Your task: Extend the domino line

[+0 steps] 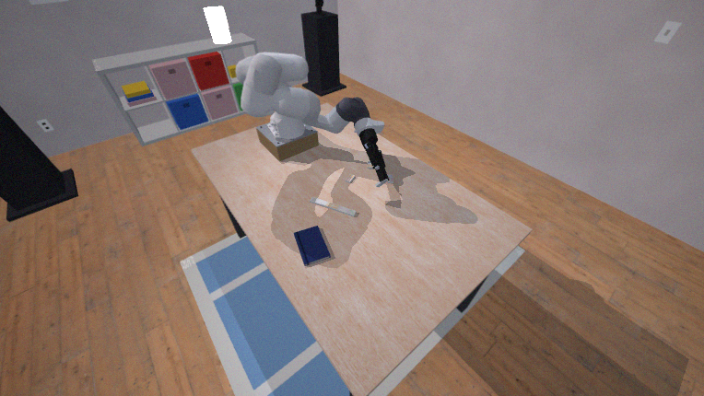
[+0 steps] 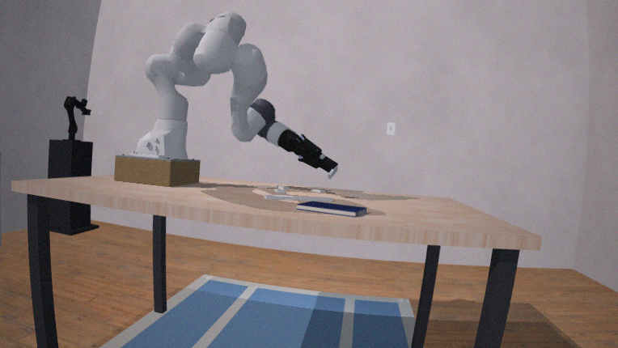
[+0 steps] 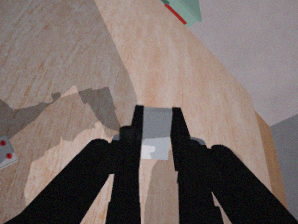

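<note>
My gripper (image 1: 381, 180) is shut on a pale domino (image 3: 156, 133) and holds it tilted above the table, right of the line; it also shows in the side view (image 2: 332, 172). The domino's face is turned away, so I cannot read its pips. The line of dominoes (image 1: 334, 206) lies flat mid-table, also visible in the side view (image 2: 298, 197). Another loose domino (image 1: 351, 179) lies flat between the line and the robot base. A face-up domino with red pips shows at the left edge of the wrist view (image 3: 5, 151).
A dark blue book (image 1: 311, 245) (image 2: 331, 209) lies flat in front of the line, nearer the table's front edge. The robot base sits on a wooden block (image 1: 287, 142) at the back of the table. A cube shelf (image 1: 180, 88) stands behind.
</note>
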